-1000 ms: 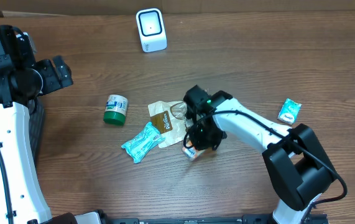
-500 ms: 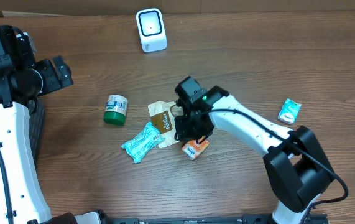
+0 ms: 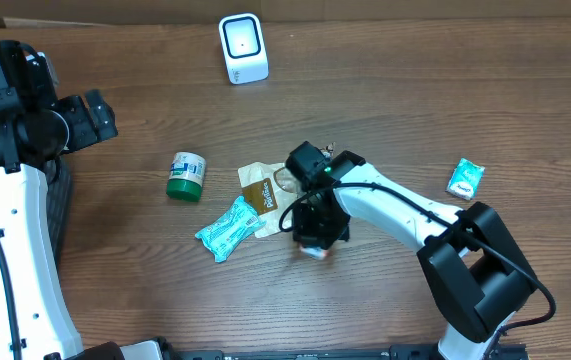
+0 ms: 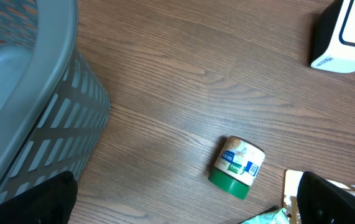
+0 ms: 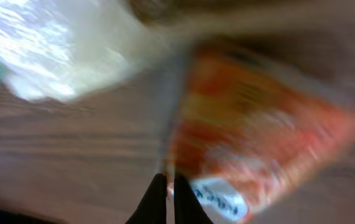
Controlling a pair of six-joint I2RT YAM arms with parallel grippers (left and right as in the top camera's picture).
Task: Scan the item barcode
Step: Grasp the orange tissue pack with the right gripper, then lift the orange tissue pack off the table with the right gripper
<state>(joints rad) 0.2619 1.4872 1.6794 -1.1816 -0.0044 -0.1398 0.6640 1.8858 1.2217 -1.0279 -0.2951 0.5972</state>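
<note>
Orange packet (image 5: 252, 143) is all blurry in the right wrist view, right gripper (image 5: 165, 194) pinched closed at its lower-left edge, left gripper (image 3: 103, 116) gaping wide upper left overhead.

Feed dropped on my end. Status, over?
Left gripper open, parked left. Right gripper shut, low over orange packet; hold unconfirmed. Tan pouch close alongside; scanner at far edge.

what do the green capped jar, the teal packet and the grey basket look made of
Green capped jar: likely plastic, smooth green cap, printed label.
Teal packet: thin plastic film, glossy crinkles.
Grey basket: moulded plastic, matte, slotted wall.
</note>
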